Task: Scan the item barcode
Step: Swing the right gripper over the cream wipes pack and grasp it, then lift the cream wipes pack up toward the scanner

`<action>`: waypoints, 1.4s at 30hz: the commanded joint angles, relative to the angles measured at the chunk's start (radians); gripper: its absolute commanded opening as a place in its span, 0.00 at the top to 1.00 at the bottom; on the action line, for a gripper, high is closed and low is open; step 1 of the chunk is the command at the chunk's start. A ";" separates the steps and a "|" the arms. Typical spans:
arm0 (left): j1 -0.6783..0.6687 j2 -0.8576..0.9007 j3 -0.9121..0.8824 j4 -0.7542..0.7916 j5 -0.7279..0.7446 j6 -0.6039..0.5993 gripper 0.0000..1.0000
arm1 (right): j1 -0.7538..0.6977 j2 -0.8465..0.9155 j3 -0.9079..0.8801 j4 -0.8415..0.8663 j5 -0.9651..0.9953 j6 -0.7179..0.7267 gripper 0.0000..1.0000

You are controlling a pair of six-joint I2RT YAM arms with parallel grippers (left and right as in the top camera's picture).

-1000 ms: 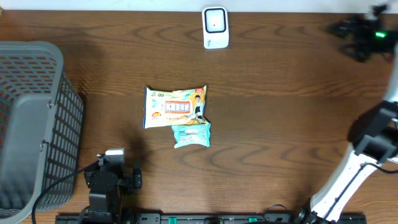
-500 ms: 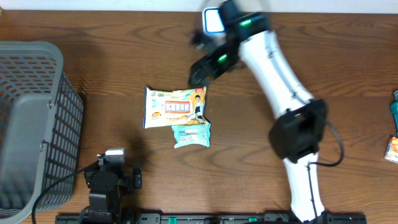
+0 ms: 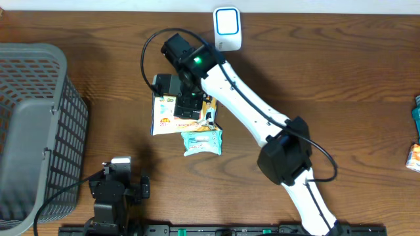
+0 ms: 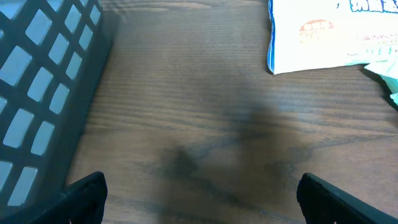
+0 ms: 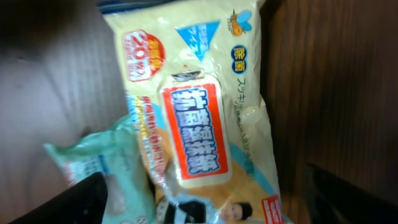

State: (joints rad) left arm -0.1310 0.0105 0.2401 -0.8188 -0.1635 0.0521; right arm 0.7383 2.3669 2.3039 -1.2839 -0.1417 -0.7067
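Right gripper hangs right over the yellow wipes pack, fingers spread wide, nothing held. The pack lies flat on the bench. In the wrist view its long axis runs between the two fingers, so they'd close across its narrow width. They're not touching it yet. Left gripper, also wide open, sits well off from the pack, so right's closer.

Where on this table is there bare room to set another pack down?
Bare wood lies between the basket and the yellow pack, and a stretch between the right arm and the packs at the right edge. The middle is crowded: the right tool hangs open over the yellow pack, the teal pack touching it.
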 commanded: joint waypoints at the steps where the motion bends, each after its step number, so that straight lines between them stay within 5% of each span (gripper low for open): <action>1: 0.003 -0.005 -0.008 -0.011 -0.006 0.006 0.02 | -0.006 0.069 -0.004 0.002 0.038 -0.043 0.05; 5: 0.003 -0.005 -0.008 -0.011 -0.006 0.006 0.02 | -0.004 0.129 -0.004 0.013 0.031 -0.042 0.06; 9: 0.003 -0.005 -0.008 -0.011 -0.006 0.006 0.02 | -0.003 0.188 -0.004 0.031 0.031 -0.029 0.18; 12: 0.003 -0.005 -0.008 -0.011 -0.006 0.006 0.02 | 0.003 0.234 -0.004 0.040 0.031 -0.005 0.44; 15: 0.003 -0.005 -0.008 -0.011 -0.006 0.006 0.02 | 0.007 0.258 -0.004 0.038 0.037 0.024 0.82; 18: 0.003 -0.005 -0.008 -0.011 -0.006 0.006 0.02 | 0.007 0.249 0.003 0.037 0.038 0.127 0.99; 22: 0.003 -0.005 -0.008 -0.011 -0.006 0.006 0.02 | -0.003 0.198 0.038 0.010 -0.031 0.269 0.99; 32: 0.003 -0.005 -0.008 -0.011 -0.006 0.006 0.02 | -0.176 -0.104 0.085 -0.260 -0.695 0.406 0.99; 42: 0.003 -0.005 -0.008 -0.011 -0.006 0.006 0.02 | -0.397 -0.256 0.082 -0.415 -0.721 1.083 0.98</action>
State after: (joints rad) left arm -0.1310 0.0105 0.2401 -0.8188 -0.1635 0.0521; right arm 0.3614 2.1063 2.3817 -1.6966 -0.7986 0.1123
